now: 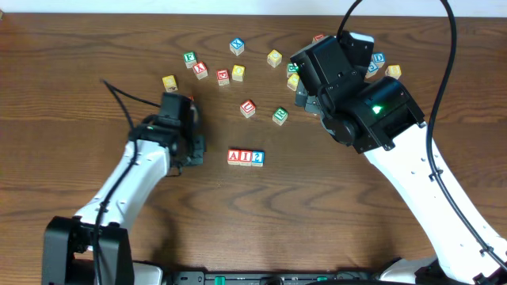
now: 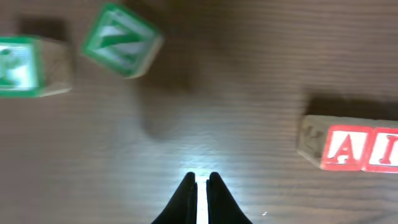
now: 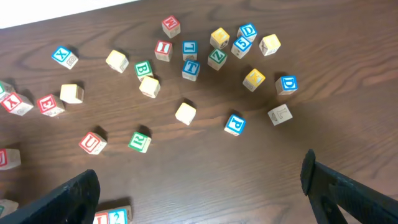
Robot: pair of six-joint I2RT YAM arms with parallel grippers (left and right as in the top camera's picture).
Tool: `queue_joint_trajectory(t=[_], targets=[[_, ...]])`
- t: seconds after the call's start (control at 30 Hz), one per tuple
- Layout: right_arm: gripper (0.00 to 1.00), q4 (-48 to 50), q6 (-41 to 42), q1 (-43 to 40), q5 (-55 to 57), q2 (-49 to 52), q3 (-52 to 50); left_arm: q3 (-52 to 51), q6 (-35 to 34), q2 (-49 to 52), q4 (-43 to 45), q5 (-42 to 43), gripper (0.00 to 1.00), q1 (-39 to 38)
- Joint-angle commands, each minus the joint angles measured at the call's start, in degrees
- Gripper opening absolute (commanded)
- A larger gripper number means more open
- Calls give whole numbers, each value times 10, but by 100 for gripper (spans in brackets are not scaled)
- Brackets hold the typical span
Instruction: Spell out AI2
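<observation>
A (image 2: 342, 147), I (image 2: 387, 149), 2 (image 1: 257, 157) touch in 1 row ahead-right of left claw (image 2: 201, 182), closed on nothing: back it straight off, no sideways swing; right claw (image 3: 196, 180) gapes empty.

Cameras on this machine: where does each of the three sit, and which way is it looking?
Overhead: fixed above the table, looking down at a slant; the left arm and right arm both show.
Left wrist: on the left arm, close to the table, looking down at it past its shut left fingers.
Right wrist: on the right arm, higher, looking down at the scattered cubes between its open right fingers.
Shared: all three catch at least part of the AI2 row.
</observation>
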Motion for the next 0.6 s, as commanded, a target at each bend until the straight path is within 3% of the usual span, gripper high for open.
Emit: queue_joint_trajectory(t=[0.0, 0.17, 0.57], targets=[[99, -7, 3, -1, -1, -5, 9, -28, 2, 4, 36, 3, 8, -34], [99, -22, 3, -1, -1, -5, 9, -29, 1, 4, 64, -43, 7, -59], [99, -36, 3, -1, -1, -5, 9, -31, -12, 63, 115, -38, 7, -58]])
